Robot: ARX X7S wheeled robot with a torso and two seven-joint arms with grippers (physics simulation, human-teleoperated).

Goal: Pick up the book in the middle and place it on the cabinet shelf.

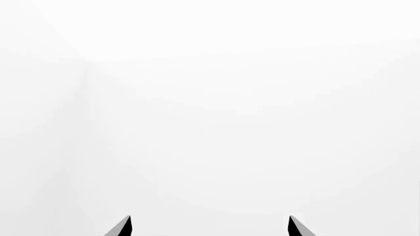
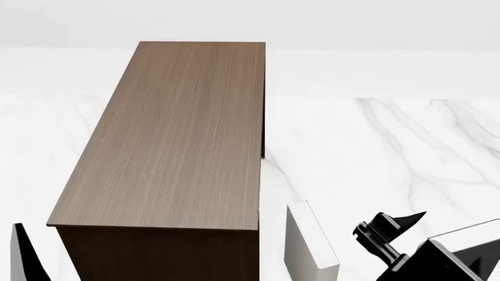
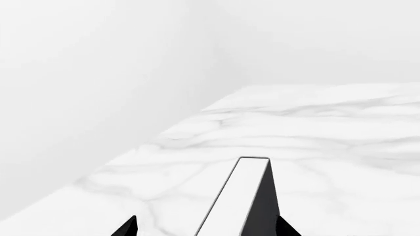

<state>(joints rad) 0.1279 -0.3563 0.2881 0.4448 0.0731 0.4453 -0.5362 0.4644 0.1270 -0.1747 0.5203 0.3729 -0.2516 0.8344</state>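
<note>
Right pincer [image 3: 206, 227] open at the book [image 3: 239, 196], which stands on marble desk [image 3: 328, 128]. Left pincer [image 1: 208, 226] parted, grasping nothing. Pale grey-white book [image 2: 311, 246] upright beside the cabinet shelf [image 2: 175, 134], at its right.

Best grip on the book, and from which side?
Pinch the book across its two broad covers, coming in over the narrow white page edge. It is a thin slab, that edge faces the right hand, and it lies between the fingertips.
</note>
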